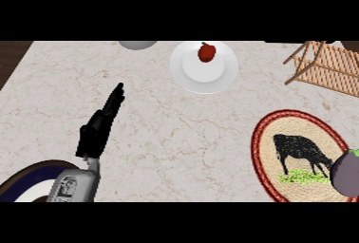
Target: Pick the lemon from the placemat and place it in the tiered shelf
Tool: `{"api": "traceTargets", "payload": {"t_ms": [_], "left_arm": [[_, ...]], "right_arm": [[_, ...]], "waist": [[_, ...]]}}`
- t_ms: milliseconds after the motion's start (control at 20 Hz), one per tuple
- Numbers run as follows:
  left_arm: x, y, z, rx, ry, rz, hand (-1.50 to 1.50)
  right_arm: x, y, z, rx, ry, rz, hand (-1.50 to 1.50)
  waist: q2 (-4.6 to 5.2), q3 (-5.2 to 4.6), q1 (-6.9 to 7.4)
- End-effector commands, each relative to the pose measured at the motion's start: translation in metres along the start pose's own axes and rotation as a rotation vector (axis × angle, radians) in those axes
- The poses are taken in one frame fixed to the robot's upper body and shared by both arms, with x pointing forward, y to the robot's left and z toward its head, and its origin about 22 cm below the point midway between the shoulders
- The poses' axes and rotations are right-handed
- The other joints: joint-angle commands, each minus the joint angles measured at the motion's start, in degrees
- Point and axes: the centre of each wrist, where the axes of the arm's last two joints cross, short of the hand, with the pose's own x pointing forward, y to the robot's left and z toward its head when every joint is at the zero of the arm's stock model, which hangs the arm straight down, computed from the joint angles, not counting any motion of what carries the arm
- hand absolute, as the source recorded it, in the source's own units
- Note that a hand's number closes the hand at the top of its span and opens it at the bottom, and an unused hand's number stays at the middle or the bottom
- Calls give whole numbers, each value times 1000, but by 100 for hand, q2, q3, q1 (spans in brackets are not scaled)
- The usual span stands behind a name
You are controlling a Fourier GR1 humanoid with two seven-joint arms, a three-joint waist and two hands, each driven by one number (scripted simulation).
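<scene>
An oval woven placemat (298, 156) with a red rim and a black cow picture lies at the right of the marble counter. At its right edge sits a dark purple rounded thing with a green top (346, 173), cut off by the view's border; no lemon shows. The wooden tiered shelf (326, 66) stands at the far right corner. My left hand (98, 126) is at the left of the counter, far from the placemat, with its fingers straight, pointing away from me and holding nothing. My right hand does not show.
A white plate (203, 71) at the back middle carries a small red fruit (206, 52). A grey bowl (137, 44) peeks in at the back edge. A dark blue-rimmed plate (28, 175) lies at the near left under my forearm.
</scene>
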Motion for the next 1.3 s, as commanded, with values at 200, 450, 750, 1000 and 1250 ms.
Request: {"api": "traceTargets", "payload": {"t_ms": [200,450,750,1000,1250], "left_arm": [[-2,-2,6,-9,2,-3,0],[-10,19,8,-2,7,1,0],[17,17,-12,-2,6,0,0],[-14,27,1,10,24,-6,0],[-13,17,-1,36,17,2,0]], "right_arm": [[-2,-4,-4,15,71,-202,-150],[15,-38,-27,77,46,-254,-150],[28,-48,-33,15,95,-392,-150],[10,-94,-54,-135,171,-559,-150],[-17,-140,-69,-162,302,-542,-150]], "waist": [[-18,3,-6],[-28,-3,-35],[-33,-1,-59],[-40,-2,-141],[-42,-4,-171]]}}
